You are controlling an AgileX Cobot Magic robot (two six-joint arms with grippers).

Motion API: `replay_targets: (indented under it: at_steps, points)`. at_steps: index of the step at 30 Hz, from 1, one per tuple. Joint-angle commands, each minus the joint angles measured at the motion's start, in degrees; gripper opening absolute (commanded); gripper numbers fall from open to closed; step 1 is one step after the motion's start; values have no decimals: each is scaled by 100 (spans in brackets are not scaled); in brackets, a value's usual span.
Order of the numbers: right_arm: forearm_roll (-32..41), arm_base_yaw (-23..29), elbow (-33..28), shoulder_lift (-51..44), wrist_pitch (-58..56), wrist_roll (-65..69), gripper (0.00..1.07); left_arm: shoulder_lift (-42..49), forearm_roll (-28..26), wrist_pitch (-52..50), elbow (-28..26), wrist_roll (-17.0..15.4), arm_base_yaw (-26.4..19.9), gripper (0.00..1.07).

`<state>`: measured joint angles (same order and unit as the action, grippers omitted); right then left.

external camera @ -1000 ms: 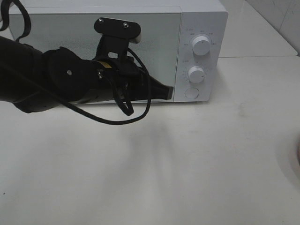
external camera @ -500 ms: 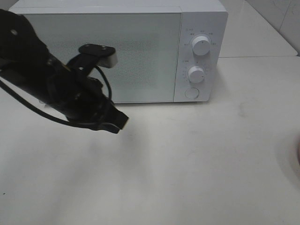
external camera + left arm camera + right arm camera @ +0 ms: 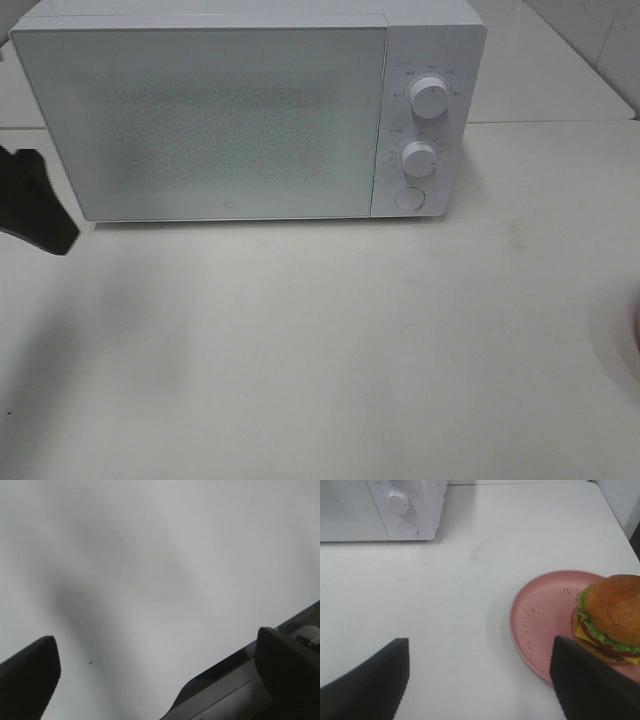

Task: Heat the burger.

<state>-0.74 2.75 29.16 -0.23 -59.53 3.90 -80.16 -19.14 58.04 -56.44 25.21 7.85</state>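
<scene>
1. Noted the left gripper (image 3: 156, 645) spread wide with nothing between its fingers, down by the left end of the microwave (image 3: 200, 120), clear of the door.
2. Noted the right gripper (image 3: 480, 655) also wide and empty, hanging over bare table (image 3: 470, 580) beside the pink plate (image 3: 540, 615).
3. Found the burger (image 3: 612, 615) on that plate, off to one side rather than centred, well apart from the microwave and outside it.
4. Found the door shut; judged that carrying the burger over first would have left nowhere to put it and one arm stuck holding it.
5. Judged the round button (image 3: 408, 198) under the two knobs the likely door release; feared a hard or off-centre push shoving the whole light box back instead of springing the door.
6. Feared a sideways pinch on the tall stack squeezing the layers apart, with the top bun sliding off the lettuce.
7. Feared lifting the plate by its rim with the load off-centre, tipping it and rolling the burger off.
8. Could not tell the plate's clearance from the table edge; counted a nudge there as a further risk.
</scene>
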Motion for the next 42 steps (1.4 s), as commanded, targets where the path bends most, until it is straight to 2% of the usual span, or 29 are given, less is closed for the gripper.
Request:
replay_targets:
  at_steps: [1, 2, 3, 4, 5, 7, 10, 12, 25, 32, 37, 39, 42]
  points:
    - [6, -52, -11, -155, 11, -74, 76, 435, 223, 229, 6, -539, -321, 99]
    - [6, -52, -11, -155, 11, -74, 76, 435, 223, 229, 6, -539, -321, 99]
    - [6, -52, -11, -155, 11, -74, 76, 665, 464, 298, 6, -1054, -498, 99]
    - [6, -52, -11, -155, 11, -74, 76, 751, 584, 338, 6, -1318, -573, 99]
    - [6, -52, -11, -155, 11, -74, 76, 751, 584, 338, 6, -1318, -573, 99]
    - [6, -52, -11, -155, 11, -74, 76, 1134, 1346, 596, 11, -2349, -900, 99]
    - [6, -52, -11, -155, 11, -74, 76, 1215, 1547, 653, 11, -2521, -940, 99]
    - [6, -52, -11, -155, 11, -74, 76, 1553, 1988, 676, 138, -2710, -980, 99]
    - [6, -52, -11, -155, 11, -74, 76, 3363, 1868, 350, 1919, -2681, -980, 98]
    - [6, -52, -11, -155, 11, -74, 76, 4211, 1736, 235, 2349, -2659, -980, 98]
    - [6, -52, -11, -155, 11, -74, 76, 5306, 1713, 126, 2710, -2521, -968, 98]
    - [6, -52, -11, -155, 11, -74, 76, 5472, 1673, 109, 2767, -2521, -968, 98]
    - [6, -52, -11, -155, 11, -74, 76, 6016, 1547, 120, 2762, -2303, -968, 98]
